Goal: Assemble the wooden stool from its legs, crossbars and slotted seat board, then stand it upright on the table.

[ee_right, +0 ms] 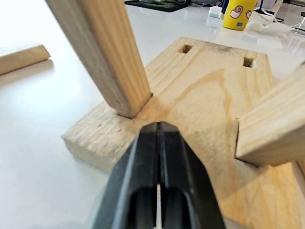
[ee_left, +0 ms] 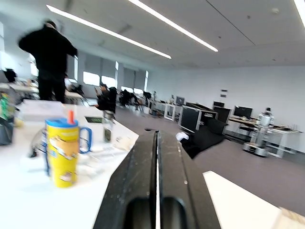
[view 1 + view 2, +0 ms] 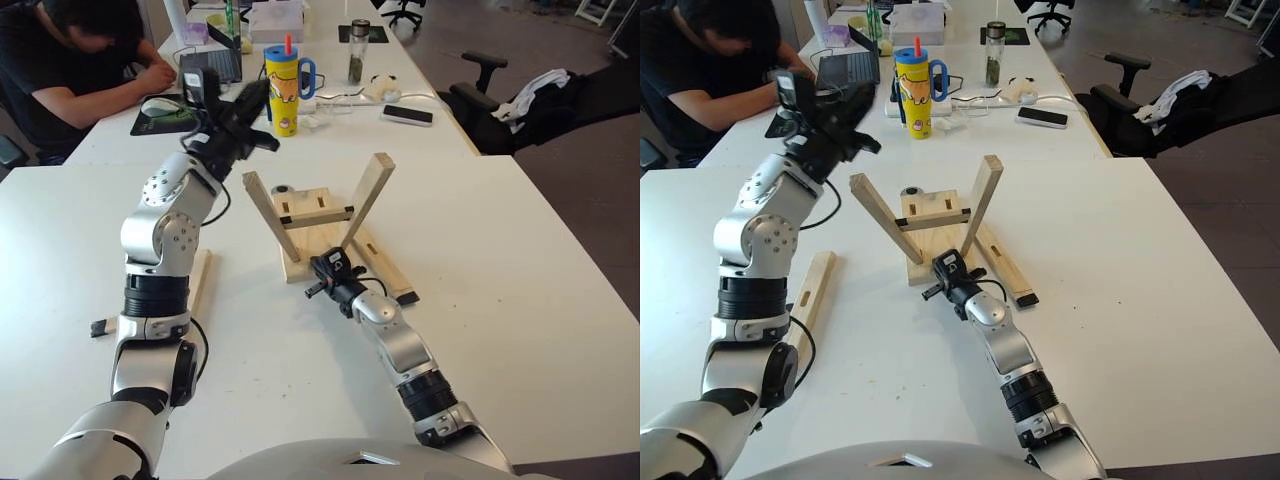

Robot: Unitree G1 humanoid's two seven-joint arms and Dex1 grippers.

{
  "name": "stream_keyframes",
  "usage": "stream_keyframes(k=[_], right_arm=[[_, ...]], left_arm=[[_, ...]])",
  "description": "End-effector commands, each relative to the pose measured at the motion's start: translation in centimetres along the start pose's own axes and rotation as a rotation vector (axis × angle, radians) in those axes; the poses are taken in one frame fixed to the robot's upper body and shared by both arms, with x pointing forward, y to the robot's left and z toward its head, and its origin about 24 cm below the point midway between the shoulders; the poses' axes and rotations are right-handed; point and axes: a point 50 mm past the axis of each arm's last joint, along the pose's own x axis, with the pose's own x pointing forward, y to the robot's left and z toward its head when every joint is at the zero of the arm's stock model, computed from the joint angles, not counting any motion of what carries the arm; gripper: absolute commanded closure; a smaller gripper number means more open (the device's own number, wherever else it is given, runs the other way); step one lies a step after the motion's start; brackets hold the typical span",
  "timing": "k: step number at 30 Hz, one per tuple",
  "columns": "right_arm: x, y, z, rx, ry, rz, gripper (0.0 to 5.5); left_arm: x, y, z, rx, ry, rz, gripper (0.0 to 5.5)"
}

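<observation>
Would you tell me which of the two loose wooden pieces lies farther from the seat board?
The left piece, lying alone on the robot's left side; the other piece lies along the right edge of the seat board.

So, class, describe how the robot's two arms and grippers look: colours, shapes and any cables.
Both the left arm and right arm have rounded silver-grey housings with black ribbed bands at the joints; a black cable loops beside the left arm. The left gripper and right gripper each have two smooth, black, tapering fingers.
</observation>
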Motion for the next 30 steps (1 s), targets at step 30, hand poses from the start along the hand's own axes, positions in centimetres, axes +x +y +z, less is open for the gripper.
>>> stream_keyframes(k=[30], right_arm=[[-2.1,-7.1,11.8,-0.108,-0.374,-0.094,5.5]], left_arm=[[-7.7,-6.9,-6.5,0.185,0.197,0.1,5.49]])
